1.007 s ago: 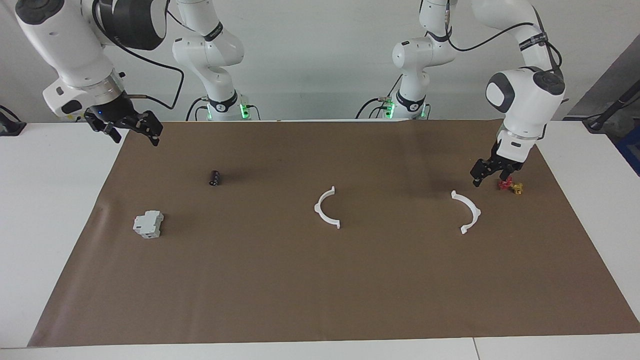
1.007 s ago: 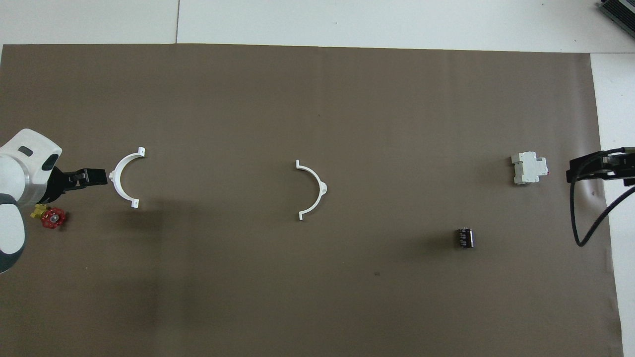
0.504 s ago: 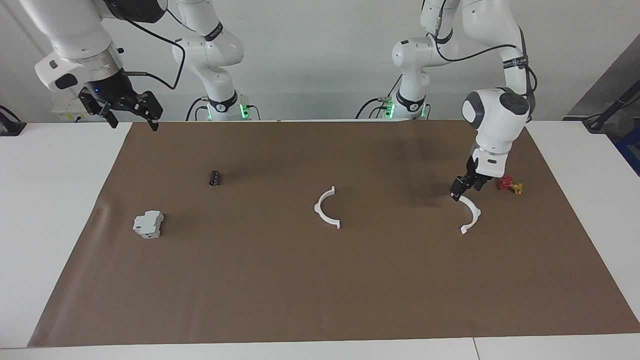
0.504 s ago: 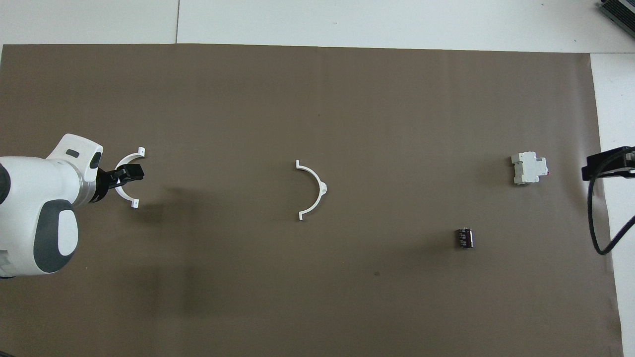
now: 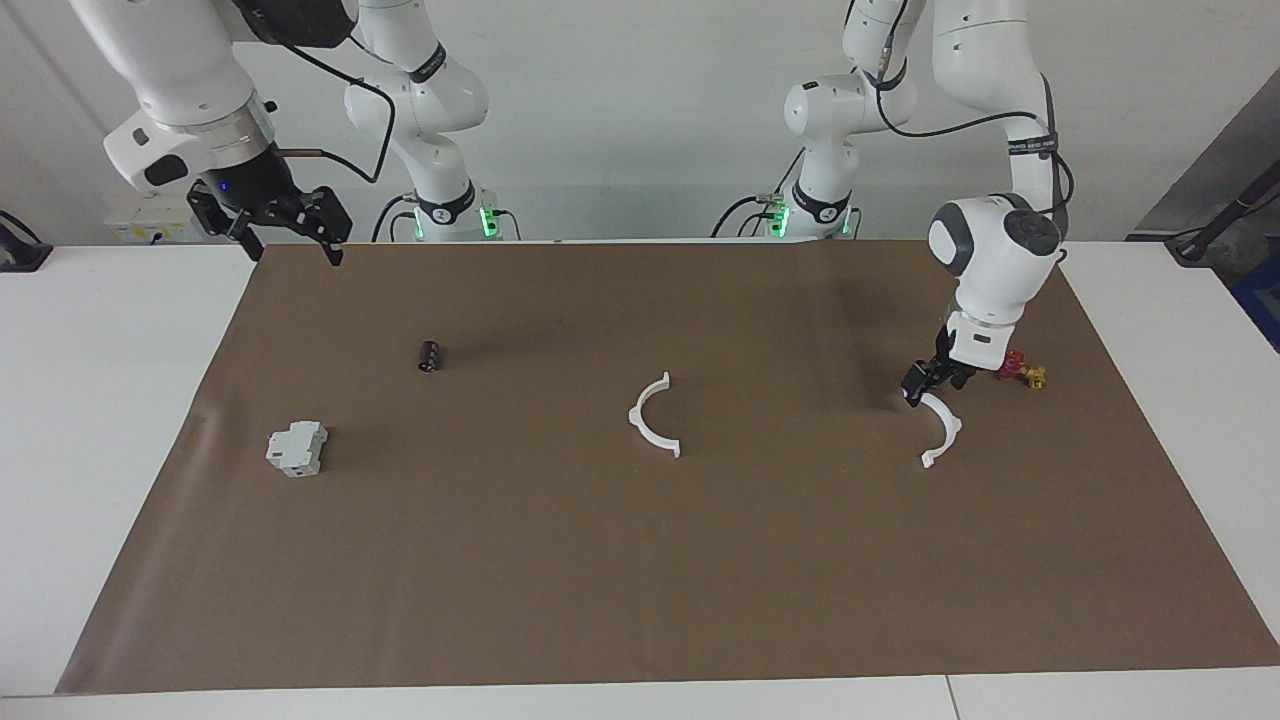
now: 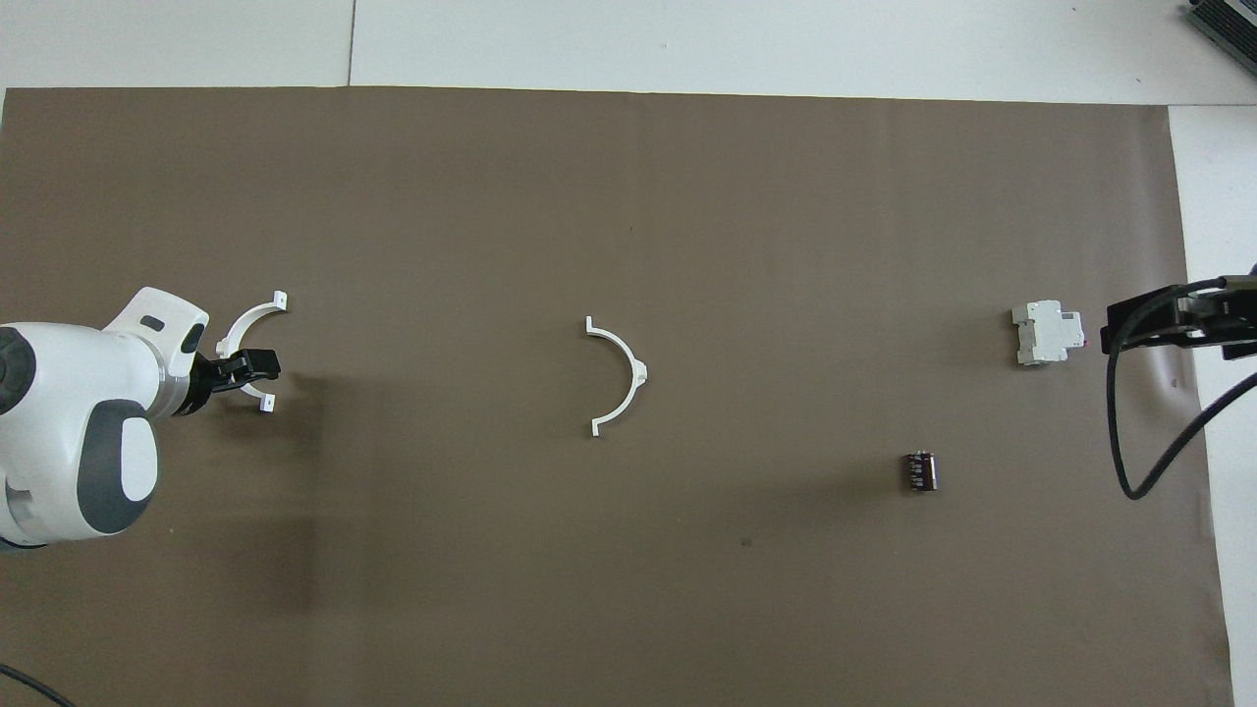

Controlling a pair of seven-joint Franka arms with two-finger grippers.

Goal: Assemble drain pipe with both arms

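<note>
Fingers of your left gripper (image 5: 918,385) stand spread, low over the end of the thin white plastic half-ring arc (image 5: 942,432) nearest the robots, toward the left arm's end of the brown paper sheet (image 5: 640,560) on the white table (image 5: 100,400); whether they touch it, you cannot tell. Your right gripper (image 5: 290,225), also open, hangs high over the right arm's end of the sheet. A plain white wall (image 5: 640,120) backs the arms. The second white half-ring arc (image 5: 652,417) lies mid-sheet. Both arcs' hollows face each other, chords running nearer-to-farther from the robots.
</note>
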